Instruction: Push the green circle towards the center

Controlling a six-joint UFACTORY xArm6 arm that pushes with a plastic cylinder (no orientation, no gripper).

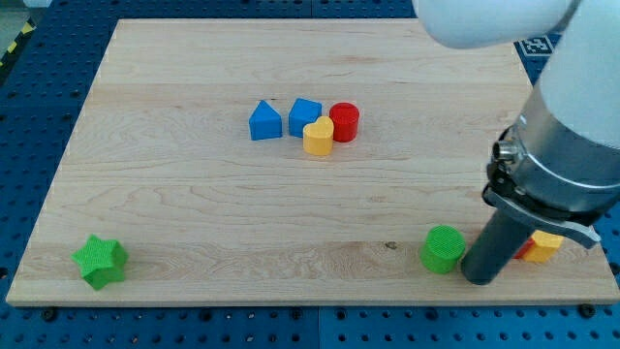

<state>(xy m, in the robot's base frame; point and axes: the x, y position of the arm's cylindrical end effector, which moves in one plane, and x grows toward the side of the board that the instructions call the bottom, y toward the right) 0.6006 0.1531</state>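
My tip [479, 278], the lower end of the straight dark rod, holds nothing and rests on the pale wooden board [194, 194] near the view's bottom right. The green circular block [443, 249] sits just to its left, touching or nearly so. A yellow block [545, 245] lies partly hidden behind the rod. Near the board's centre cluster a blue house-shaped block [265, 121], a blue block [304, 115], a yellow heart block [318, 137] and a red cylinder block [344, 122]. A green star block [100, 261] occupies the bottom-left corner.

My tip [479, 278] just right of green circle [443, 249]
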